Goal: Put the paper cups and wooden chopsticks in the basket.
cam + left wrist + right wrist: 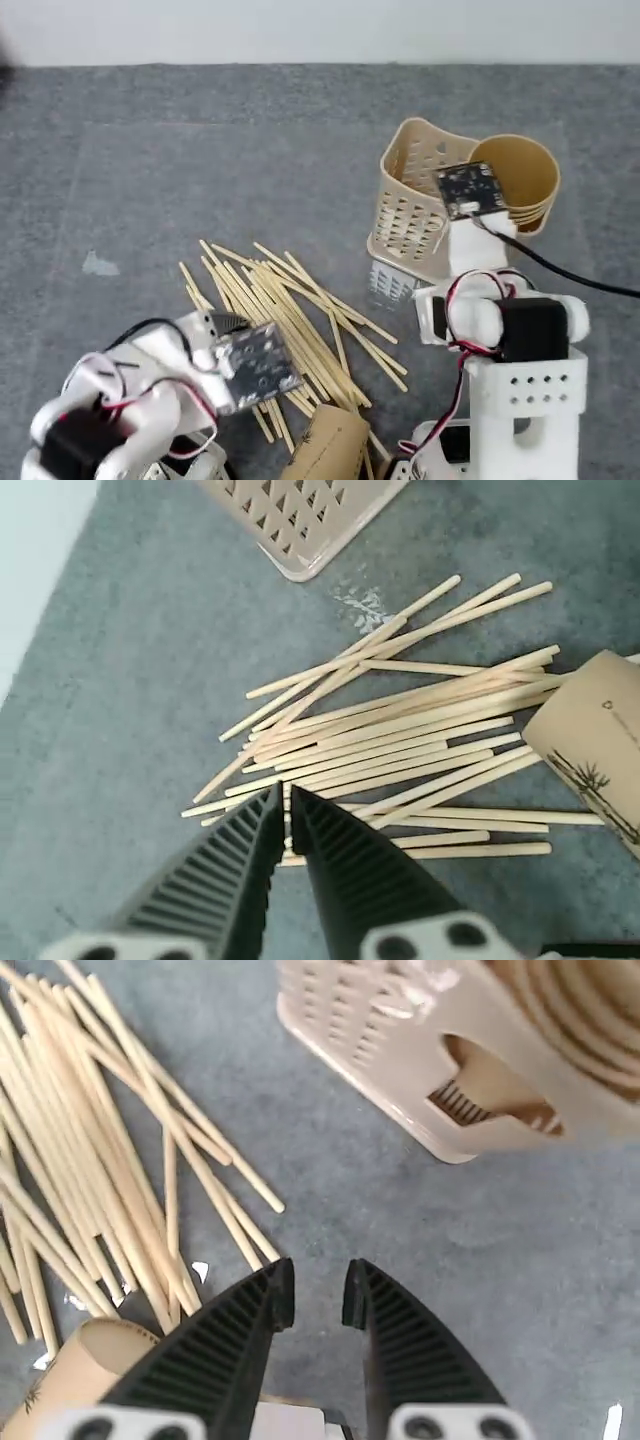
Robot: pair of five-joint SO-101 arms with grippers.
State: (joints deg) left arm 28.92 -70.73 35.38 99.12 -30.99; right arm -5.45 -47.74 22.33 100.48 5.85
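Note:
A beige slotted basket (408,205) (390,1050) (300,520) stands upright at the back right. A stack of paper cups (520,180) (575,1010) pokes out of its mouth. Wooden chopsticks (290,315) (400,740) (100,1160) lie in a loose pile mid-table. One brown paper cup (328,447) (590,735) (75,1370) lies on its side at the front. My left gripper (285,805) (226,322) is shut and holds nothing, at the pile's near-left edge. My right gripper (316,1290) hangs open over bare carpet between the pile and the basket.
Grey carpet (200,170) covers the table, with free room at the left and back. The right arm's white base (525,400) stands at the front right, and its black cable (570,275) runs off to the right.

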